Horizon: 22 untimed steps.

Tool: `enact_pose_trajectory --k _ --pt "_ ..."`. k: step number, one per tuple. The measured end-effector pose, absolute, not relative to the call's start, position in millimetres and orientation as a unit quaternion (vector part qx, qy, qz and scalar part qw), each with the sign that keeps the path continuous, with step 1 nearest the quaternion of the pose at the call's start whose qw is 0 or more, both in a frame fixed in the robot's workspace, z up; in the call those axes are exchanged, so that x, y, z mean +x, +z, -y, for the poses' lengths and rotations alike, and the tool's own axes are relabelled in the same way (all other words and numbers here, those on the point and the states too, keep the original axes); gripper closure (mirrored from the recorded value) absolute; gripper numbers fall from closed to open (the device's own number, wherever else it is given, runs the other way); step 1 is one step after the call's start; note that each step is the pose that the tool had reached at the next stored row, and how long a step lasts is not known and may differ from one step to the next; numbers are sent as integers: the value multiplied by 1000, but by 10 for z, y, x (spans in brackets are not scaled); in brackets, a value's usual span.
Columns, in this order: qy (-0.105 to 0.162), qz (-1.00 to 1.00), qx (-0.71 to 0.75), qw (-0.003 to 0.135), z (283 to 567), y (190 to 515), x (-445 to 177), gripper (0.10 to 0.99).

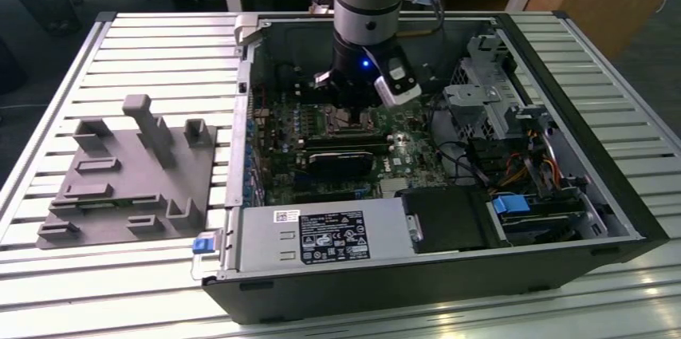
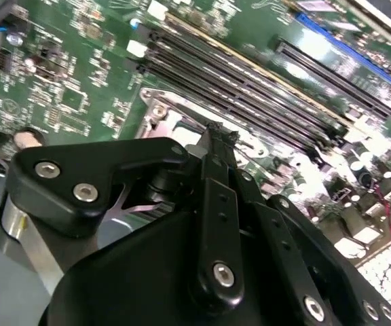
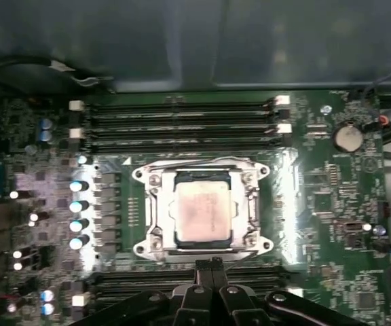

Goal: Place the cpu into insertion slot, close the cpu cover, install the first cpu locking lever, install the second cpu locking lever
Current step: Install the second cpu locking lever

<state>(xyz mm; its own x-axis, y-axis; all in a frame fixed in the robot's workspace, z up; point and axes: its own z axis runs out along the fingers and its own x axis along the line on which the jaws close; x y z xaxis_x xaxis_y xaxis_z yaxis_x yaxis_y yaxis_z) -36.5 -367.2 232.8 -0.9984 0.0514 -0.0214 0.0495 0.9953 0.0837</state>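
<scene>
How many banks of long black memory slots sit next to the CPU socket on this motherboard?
2. One bank lies beyond the insertion slot from the gripper; the other bank lies on the gripper's side, partly hidden by it.

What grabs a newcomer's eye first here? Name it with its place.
The arm plunging into the open computer case on the slatted table. In the first wrist view, the cpu lies in the insertion slot with the cpu cover framing it, and the pincer is just beside the socket's edge.
</scene>
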Motion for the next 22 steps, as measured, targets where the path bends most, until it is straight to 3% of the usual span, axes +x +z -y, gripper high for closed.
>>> enact_pose_trajectory --k 17,22 --pt "42 -999 25 12 3675 2165 -561 980" --pt "60 -998 25 11 3708 2155 -570 980"
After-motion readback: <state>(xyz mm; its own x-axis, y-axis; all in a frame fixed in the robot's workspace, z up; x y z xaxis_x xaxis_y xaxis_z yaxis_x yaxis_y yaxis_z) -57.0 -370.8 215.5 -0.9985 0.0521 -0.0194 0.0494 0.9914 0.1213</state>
